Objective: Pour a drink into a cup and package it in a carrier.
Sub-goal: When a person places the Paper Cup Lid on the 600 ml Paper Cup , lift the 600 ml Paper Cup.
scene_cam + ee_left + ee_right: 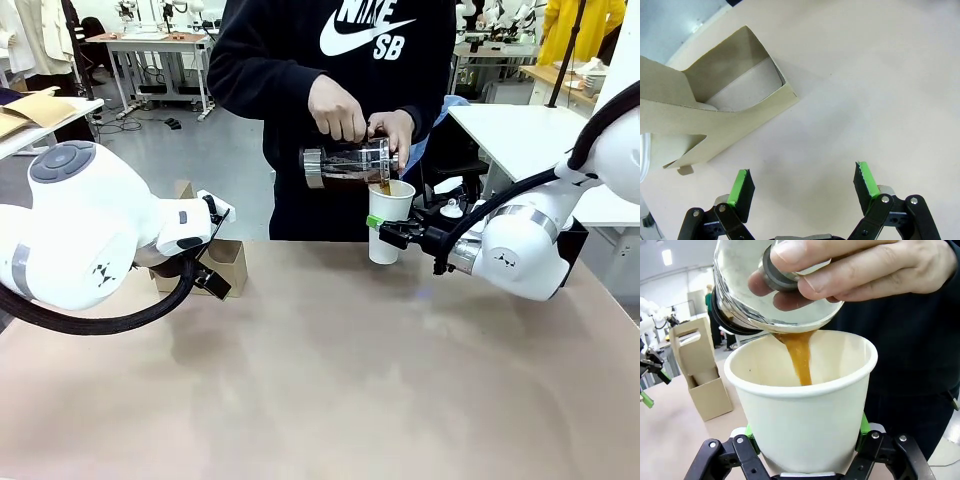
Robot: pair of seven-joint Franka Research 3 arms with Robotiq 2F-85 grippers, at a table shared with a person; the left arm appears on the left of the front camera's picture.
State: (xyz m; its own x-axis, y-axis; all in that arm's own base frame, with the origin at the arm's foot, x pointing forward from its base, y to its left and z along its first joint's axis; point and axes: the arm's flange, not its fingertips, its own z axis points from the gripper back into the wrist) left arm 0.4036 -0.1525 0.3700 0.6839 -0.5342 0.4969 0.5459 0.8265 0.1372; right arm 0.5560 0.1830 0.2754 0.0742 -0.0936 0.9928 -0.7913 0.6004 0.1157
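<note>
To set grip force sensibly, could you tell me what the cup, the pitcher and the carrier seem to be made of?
Cup: likely paper, matte white, with a rolled rim.
Pitcher: clear glass or maybe hard plastic, glossy, reflections and drink visible through it; shiny metal-looking bands.
Carrier: brown cardboard, matte, with folded panels and cut edges.

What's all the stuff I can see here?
paper cup: one, white, table's far side
glass pitcher: one, clear with metal bands, tipped over the cup
drink: one stream, brown, pouring into the cup
carrier: one, brown cardboard, table's left
table: one, tan, under everything
person's hands: two, holding the pitcher
left tool: one, black with green pads, open near the carrier
right tool: one, black and green, shut on the cup
</note>
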